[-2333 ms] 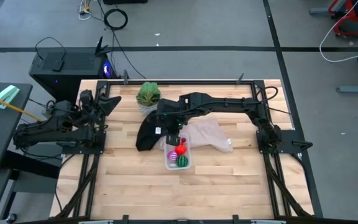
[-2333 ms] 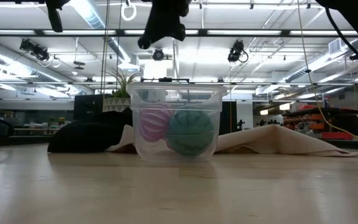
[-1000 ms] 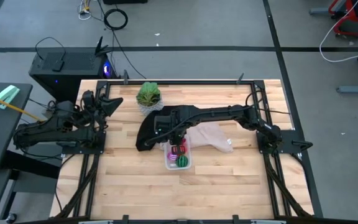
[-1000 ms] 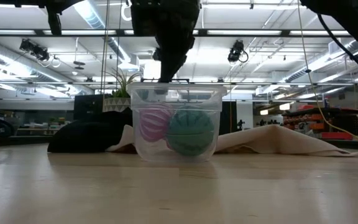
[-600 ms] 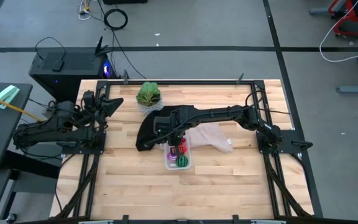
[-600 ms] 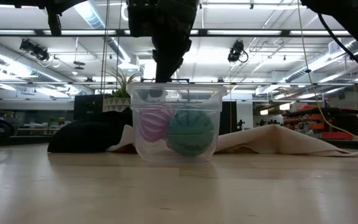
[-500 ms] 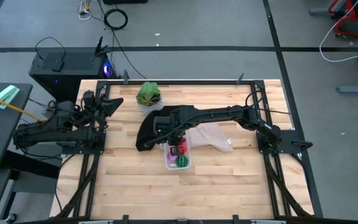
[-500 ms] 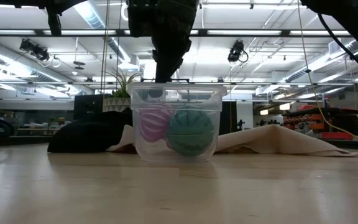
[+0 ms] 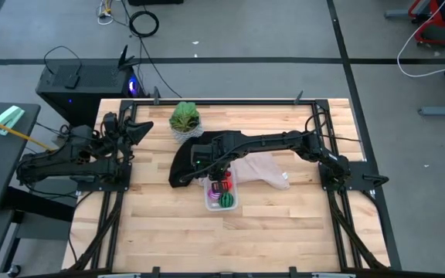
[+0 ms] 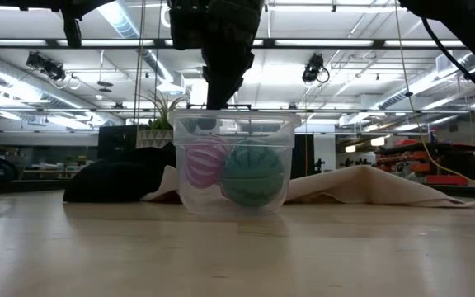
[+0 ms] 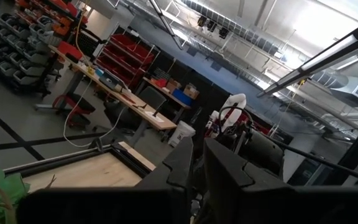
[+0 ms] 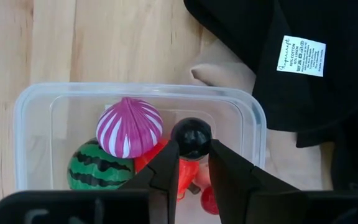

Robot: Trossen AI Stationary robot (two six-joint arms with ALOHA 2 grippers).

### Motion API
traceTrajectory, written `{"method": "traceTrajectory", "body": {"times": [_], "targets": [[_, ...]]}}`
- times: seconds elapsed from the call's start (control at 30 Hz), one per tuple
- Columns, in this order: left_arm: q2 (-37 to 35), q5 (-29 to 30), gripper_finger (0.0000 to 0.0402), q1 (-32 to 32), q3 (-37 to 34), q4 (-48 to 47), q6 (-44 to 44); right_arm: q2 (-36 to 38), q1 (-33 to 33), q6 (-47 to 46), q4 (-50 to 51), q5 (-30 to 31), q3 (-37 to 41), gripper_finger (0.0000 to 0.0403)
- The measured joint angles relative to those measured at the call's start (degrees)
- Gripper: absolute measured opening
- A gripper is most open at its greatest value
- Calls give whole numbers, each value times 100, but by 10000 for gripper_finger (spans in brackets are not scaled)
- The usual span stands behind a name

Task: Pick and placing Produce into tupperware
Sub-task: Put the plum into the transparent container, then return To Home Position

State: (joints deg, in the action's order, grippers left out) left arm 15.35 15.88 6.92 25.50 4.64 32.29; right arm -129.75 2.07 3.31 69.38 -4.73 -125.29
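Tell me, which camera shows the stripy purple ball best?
The right wrist view: the purple ball lies unhidden in the tub. The low view blurs it through plastic; the high view barely shows it; the left wrist view doesn't.

A small white sewn-in tag (image 12: 300,56) on the black cloth (image 12: 328,74) carries several lines of tiny print (only partly readable, with the word "COTTON"). No other text, brand, number or sign is legible anywhere.

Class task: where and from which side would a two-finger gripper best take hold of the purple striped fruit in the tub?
Probably from straight above, fingers across the widest part of the purple striped fruit. It sits topmost, while the tub walls and the watermelon block the sides.
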Motion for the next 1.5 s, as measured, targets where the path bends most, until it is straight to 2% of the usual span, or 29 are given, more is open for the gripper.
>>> {"method": "traceTrajectory", "body": {"times": [0.87, 1.3, 1.4, 1.5], "targets": [[0, 0, 44, 0, 0, 2, 3, 2, -4, -118, 262, 92, 4, 84], [0, 0, 46, 0, 0, 1, 7, 50, -7, -304, 308, 194, 4, 111], [0, 0, 44, 0, 0, 2, 2, 161, -20, -464, 304, 143, 4, 93], [0, 0, 42, 0, 0, 4, 2, 330, -90, -567, 382, 125, 4, 42]]}}
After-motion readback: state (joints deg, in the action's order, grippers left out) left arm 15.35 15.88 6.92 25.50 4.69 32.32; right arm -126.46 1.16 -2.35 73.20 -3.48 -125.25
